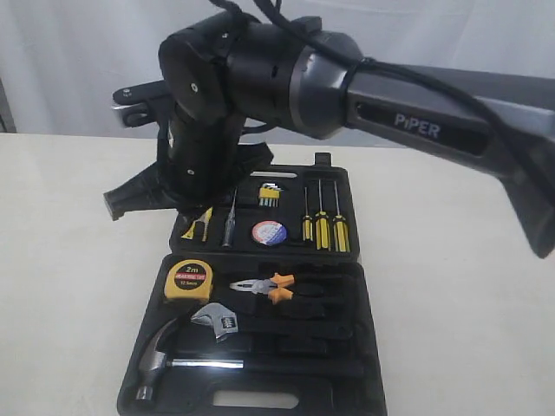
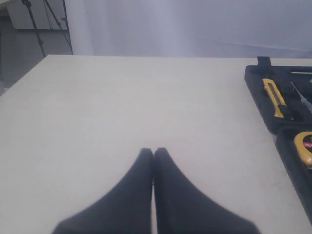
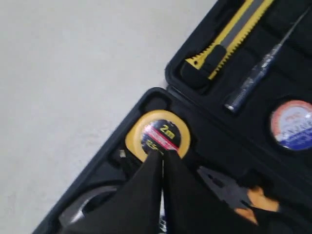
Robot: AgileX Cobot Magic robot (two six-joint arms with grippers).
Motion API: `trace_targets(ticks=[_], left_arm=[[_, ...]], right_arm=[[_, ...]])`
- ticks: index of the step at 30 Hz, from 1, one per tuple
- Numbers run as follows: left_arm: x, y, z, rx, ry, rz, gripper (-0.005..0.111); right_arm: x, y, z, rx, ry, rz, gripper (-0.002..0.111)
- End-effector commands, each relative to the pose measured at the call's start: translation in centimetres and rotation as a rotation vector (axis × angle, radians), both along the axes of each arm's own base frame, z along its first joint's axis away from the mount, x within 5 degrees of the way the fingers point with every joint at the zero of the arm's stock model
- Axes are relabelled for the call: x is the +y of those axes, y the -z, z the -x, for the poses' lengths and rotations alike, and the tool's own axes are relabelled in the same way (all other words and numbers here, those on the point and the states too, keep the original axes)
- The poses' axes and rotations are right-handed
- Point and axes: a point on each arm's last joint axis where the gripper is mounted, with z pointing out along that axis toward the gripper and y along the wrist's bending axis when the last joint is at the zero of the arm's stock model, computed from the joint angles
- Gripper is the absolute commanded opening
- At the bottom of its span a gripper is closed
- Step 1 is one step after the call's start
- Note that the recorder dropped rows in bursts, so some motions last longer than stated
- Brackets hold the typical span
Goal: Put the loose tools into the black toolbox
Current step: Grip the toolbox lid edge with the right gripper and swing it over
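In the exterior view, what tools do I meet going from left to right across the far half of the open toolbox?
utility knife → thin tester screwdriver → tape roll → three yellow-black screwdrivers

toolbox (image 1: 351,260) front edge cut off, back-left corner behind arm (image 1: 260,61) | tape measure (image 2: 304,148) cut by frame edge | pliers (image 3: 229,190) partly under fingers (image 3: 141,200) | tape roll (image 3: 292,124) label text blurred, unreadable
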Motion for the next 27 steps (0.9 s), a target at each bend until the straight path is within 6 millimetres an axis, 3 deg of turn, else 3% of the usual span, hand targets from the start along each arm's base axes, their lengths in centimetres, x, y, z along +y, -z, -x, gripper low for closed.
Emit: trace_targets(ticks=[1, 6, 9, 11, 14, 17, 18, 27], left_arm=[[0.0, -0.1, 0.0, -0.011, 0.004, 0.001, 0.000], [0.0, -0.1, 0.0, -0.011, 0.004, 0.001, 0.000], [0.0, -0.1, 0.0, -0.011, 0.004, 0.001, 0.000], [0.0, -0.1, 0.0, -0.011, 0.004, 0.001, 0.000], [0.0, -0.1, 0.0, -0.011, 0.004, 0.001, 0.000], [0.0, -0.1, 0.0, -0.011, 0.004, 0.001, 0.000], [0.0, -0.1, 0.0, -0.011, 0.004, 0.001, 0.000], [0.0, -0.1, 0.0, -0.011, 0.004, 0.001, 0.000]], right_arm=[[-0.4, -3.3, 2.0, -0.070, -0.043, 0.122, 0.002], [-0.6, -5.3, 6.1, -0.088, -0.233, 0.205, 0.002], [-0.5, -1.7, 12.0, 0.060, -0.573, 0.330, 0.002], [-0.3, 1.1, 13.9, 0.034, -0.646, 0.333, 0.002], [-0.6, 4.7, 15.2, 0.008, -0.701, 0.337, 0.006], [-0.3, 6.4, 16.6, 0.014, -0.753, 0.346, 0.047], [-0.1, 6.6, 16.9, 0.016, -0.761, 0.341, 0.054], [0.5, 8.7, 18.2, -0.061, -0.830, 0.303, 0.053]])
